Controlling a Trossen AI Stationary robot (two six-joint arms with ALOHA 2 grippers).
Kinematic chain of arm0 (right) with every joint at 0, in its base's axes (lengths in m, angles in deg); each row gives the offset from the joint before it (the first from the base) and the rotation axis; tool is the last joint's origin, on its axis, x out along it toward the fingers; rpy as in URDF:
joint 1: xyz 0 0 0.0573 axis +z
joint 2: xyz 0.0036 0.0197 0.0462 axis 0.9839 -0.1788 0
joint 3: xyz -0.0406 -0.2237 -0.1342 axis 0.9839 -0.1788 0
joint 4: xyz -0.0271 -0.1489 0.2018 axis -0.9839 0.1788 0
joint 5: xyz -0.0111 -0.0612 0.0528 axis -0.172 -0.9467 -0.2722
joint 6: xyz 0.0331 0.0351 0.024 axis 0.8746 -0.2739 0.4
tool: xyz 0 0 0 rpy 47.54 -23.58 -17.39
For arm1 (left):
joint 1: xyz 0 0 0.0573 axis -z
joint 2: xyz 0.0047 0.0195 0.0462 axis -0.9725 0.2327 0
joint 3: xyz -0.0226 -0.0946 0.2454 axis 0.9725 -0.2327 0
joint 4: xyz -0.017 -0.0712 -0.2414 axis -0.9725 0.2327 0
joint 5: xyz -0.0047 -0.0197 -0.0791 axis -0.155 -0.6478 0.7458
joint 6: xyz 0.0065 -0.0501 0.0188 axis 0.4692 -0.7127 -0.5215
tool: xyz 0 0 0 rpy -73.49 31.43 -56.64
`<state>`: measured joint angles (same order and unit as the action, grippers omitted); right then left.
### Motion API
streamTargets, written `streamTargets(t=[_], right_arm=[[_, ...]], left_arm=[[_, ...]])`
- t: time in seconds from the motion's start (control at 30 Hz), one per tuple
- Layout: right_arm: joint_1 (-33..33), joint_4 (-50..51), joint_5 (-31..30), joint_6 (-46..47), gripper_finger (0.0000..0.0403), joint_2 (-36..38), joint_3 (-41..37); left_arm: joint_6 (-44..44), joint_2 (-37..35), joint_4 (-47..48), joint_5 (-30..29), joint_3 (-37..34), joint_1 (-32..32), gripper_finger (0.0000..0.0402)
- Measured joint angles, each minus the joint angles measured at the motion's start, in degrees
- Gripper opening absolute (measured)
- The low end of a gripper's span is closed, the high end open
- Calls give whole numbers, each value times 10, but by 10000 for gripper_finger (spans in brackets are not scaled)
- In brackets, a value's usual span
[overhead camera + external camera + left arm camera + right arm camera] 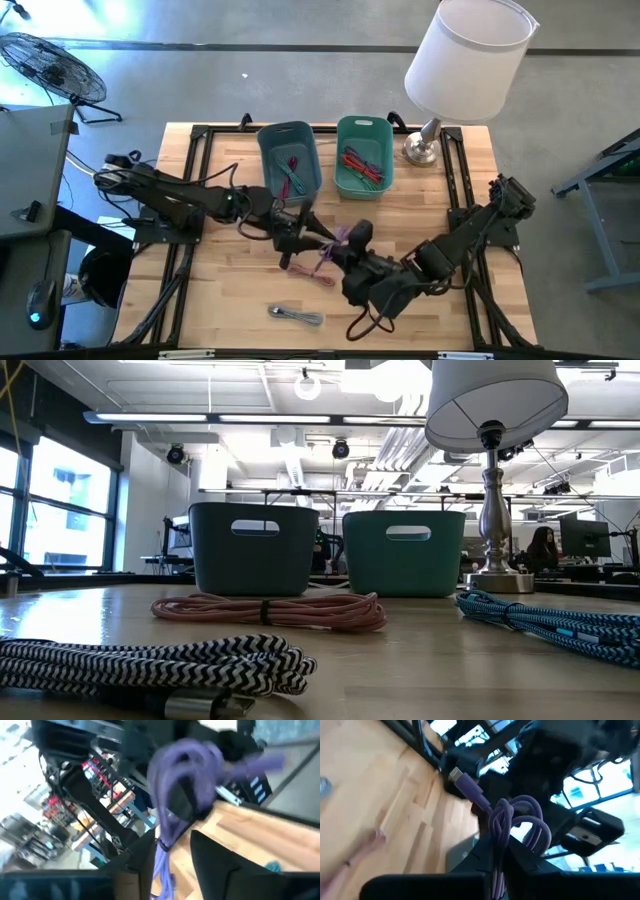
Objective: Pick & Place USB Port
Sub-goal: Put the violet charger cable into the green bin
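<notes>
Purple USB cable [512, 827], coiled, was pinched between the right gripper [496, 862] fingers mid-table, with the left gripper [172, 852] fingers spread around its hanging end: looked like a handover. Next: left releases, right carries, then bin [290, 157]. The low and high views showed the pink cable [270, 610] clearly.

No readable text or labels anywhere.
</notes>
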<state>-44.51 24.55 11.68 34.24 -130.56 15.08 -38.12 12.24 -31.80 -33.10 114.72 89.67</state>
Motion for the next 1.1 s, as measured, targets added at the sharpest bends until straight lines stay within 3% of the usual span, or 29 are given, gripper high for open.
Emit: streamTargets(t=[0.17,0.27,0.37,0.47,0.63,0.8,0.93,1.1], right_arm=[[10,40,-53,37,9,0,0],[15,72,-122,64,9,0,0],[12,104,-219,125,9,1,0],[-8,147,-242,225,8,20,0],[-80,271,-177,443,8,81,0],[-180,385,-107,590,8,105,0],[-258,379,-34,592,8,98,-3],[-349,292,55,538,8,97,-52]], left_arm=[[-36,-17,21,-21,3,0,160],[-35,-39,57,-60,3,0,181],[-26,-65,104,-134,3,0,193],[-33,-92,150,-230,3,3,193],[-36,-118,217,-375,3,33,187],[-36,-131,252,-436,3,72,186],[-37,-137,277,-473,3,98,185],[-46,-137,300,-489,3,123,185]])
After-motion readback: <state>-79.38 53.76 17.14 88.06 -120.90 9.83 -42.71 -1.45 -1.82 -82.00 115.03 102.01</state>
